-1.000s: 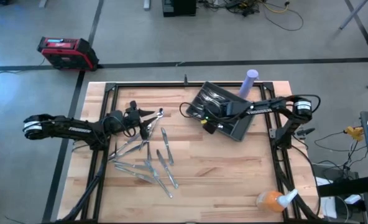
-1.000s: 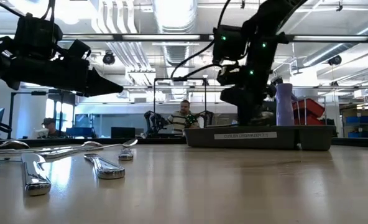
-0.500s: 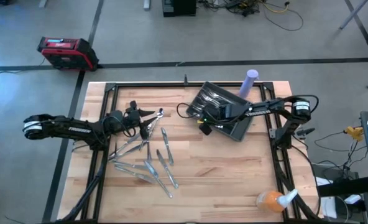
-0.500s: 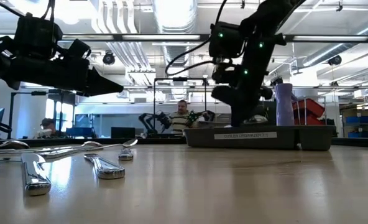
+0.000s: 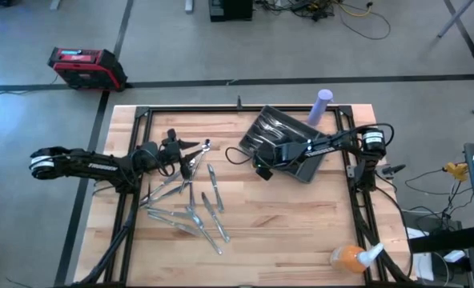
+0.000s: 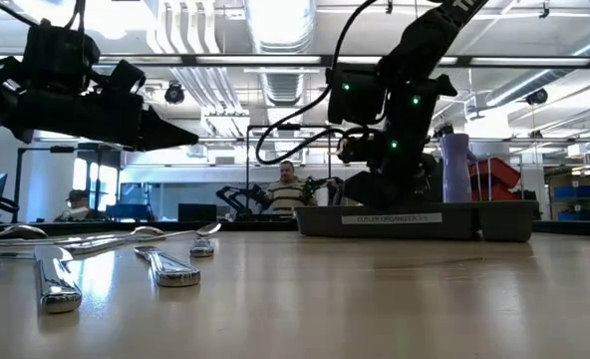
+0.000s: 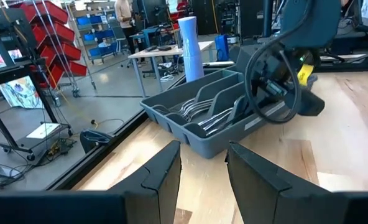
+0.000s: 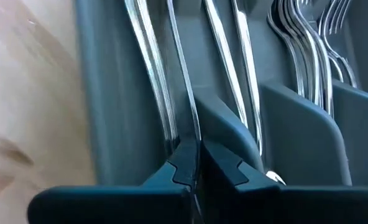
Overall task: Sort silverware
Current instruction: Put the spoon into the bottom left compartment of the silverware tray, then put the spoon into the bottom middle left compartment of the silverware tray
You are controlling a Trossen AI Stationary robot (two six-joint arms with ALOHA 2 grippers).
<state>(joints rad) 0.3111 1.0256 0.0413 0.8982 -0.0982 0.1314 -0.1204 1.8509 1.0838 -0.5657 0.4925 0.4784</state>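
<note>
Silverware point(image 5: 190, 206) unmoved; right tool point(image 5: 263, 159) has lowered to tray point(image 5: 311, 166) edge.

Over the past second the right arm has reached further out from its base, its elbow drawing in from the far right edge of the surface point(image 5: 301, 216) while its claw point(image 5: 263, 162) slid toward the near-left edge of the tray point(image 5: 313, 168). Seen from surface level, that claw point(image 6: 367, 189) has dropped from above the tray point(image 6: 415, 221) down to its rim, shifting left. In the room behind, a person point(image 6: 291, 189) at a second rig has moved the small arms there.
</note>
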